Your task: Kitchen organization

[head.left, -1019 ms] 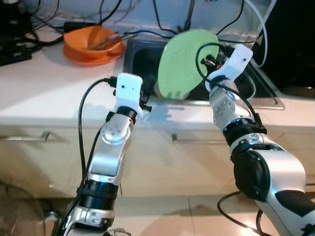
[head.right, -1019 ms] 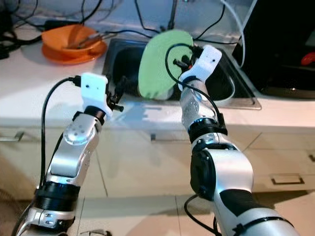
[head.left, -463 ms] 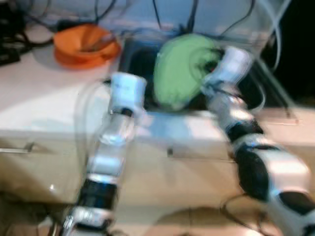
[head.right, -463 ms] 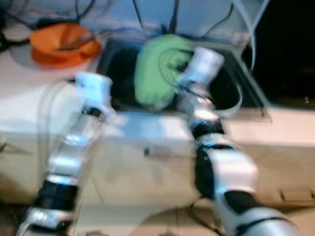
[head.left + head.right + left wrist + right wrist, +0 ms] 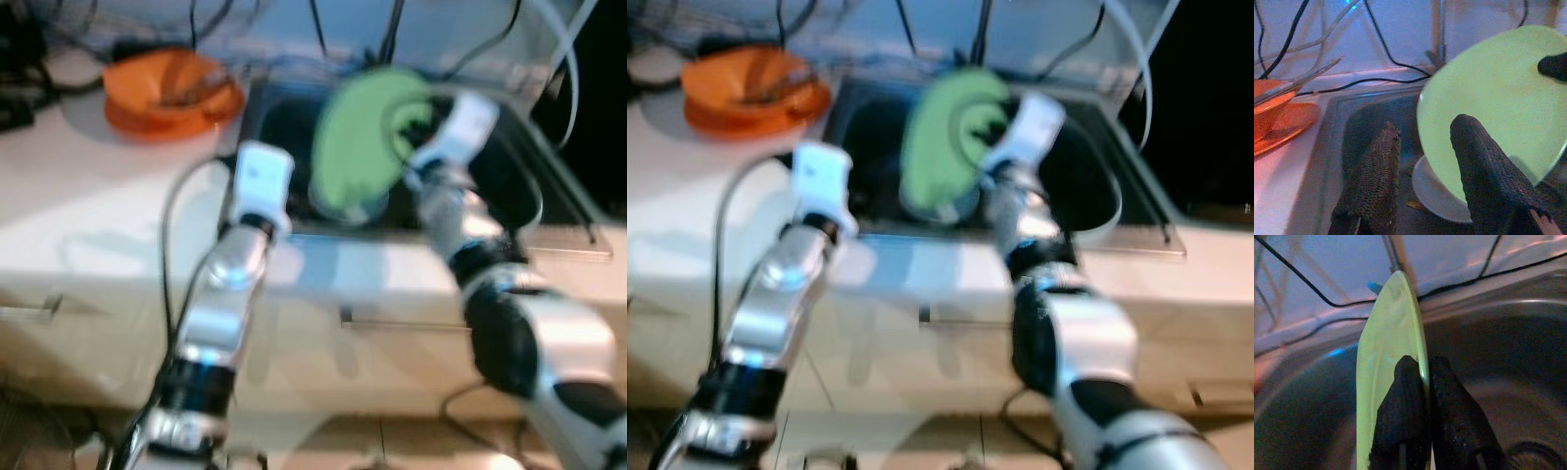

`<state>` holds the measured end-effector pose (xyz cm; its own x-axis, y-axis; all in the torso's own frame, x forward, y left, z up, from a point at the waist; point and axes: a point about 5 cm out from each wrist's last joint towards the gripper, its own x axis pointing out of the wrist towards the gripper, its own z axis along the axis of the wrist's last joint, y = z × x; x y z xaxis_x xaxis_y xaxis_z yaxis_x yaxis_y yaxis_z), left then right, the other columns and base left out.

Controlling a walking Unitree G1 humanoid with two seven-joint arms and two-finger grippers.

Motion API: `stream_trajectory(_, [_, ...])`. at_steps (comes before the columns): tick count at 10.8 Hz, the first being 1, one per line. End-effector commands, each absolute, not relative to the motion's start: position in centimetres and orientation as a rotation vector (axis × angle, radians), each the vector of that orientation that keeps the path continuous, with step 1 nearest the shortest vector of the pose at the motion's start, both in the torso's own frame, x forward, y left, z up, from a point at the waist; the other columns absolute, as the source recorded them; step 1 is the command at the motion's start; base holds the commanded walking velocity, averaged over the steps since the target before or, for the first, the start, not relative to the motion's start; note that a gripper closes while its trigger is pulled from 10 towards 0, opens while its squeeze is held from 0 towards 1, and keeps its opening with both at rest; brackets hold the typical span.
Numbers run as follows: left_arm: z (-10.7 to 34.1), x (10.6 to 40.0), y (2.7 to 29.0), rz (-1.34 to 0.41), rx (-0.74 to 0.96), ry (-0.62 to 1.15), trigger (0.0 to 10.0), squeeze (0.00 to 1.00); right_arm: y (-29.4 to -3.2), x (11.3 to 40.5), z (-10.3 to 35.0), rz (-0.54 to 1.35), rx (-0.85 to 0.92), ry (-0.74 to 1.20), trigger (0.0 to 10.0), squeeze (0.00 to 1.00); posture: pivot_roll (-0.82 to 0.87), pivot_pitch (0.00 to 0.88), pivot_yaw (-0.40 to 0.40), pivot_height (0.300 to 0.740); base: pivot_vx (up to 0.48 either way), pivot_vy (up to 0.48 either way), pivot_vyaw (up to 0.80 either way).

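Green plate held on edge over the sink.

Right claw (image 5: 1422,382) clamped on the rim of the green plate (image 5: 1498,107), both fingers (image 5: 1400,401) pinching it edge-on; plate upright, tilted, above the sink (image 5: 284,127), long axis running up and away from the claw. White dish (image 5: 1437,193) in the sink below the plate. Left claw (image 5: 1422,161) parted and empty, at the sink's near edge, plate face just beyond its fingertips. Orange bowl (image 5: 171,88) on the surface left of the sink. Judged: right arm carries the coming move.
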<state>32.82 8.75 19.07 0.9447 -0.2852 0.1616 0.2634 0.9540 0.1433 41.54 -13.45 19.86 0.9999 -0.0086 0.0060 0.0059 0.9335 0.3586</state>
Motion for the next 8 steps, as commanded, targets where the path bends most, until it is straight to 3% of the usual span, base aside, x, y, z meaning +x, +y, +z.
stream_trajectory(1, [19.4, 32.6, 8.6, -0.290, 0.119, -0.192, 10.0, 0.00, -13.2, 41.8, 20.6, 0.004, 0.325, -0.007, 10.0, 0.00, 0.15, 0.034, -0.086, 0.740, 0.000, 0.000, 0.00])
stream_trajectory(4, [19.2, 32.8, 8.5, -0.298, 0.123, -0.179, 10.0, 0.00, -12.7, 41.5, 18.8, -0.005, 0.242, 0.124, 10.0, 0.00, 0.16, 0.031, -0.090, 0.740, 0.000, 0.000, 0.00])
stream_trajectory(5, [19.2, 32.8, 8.5, -0.297, 0.125, -0.176, 10.0, 0.00, -12.6, 41.5, 18.6, -0.001, 0.234, 0.138, 10.0, 0.83, 0.16, 0.033, -0.091, 0.740, 0.000, 0.000, 0.00])
stream_trajectory(6, [19.1, 32.8, 8.6, -0.293, 0.128, -0.171, 10.0, 0.00, -12.4, 41.4, 18.3, 0.008, 0.228, 0.148, 10.0, 1.00, 0.16, 0.033, -0.091, 0.740, 0.000, 0.000, 0.00])
stream_trajectory(7, [19.0, 32.8, 8.6, -0.292, 0.127, -0.169, 10.0, 0.00, -12.0, 41.4, 18.2, 0.035, 0.231, 0.149, 10.0, 1.00, 0.16, 0.034, -0.091, 0.740, 0.000, 0.000, 0.00])
stream_trajectory(8, [18.9, 32.8, 8.6, -0.293, 0.127, -0.166, 10.0, 0.00, -11.7, 41.3, 18.2, 0.056, 0.223, 0.141, 10.0, 0.87, 0.16, 0.034, -0.090, 0.740, 0.000, 0.000, 0.00])
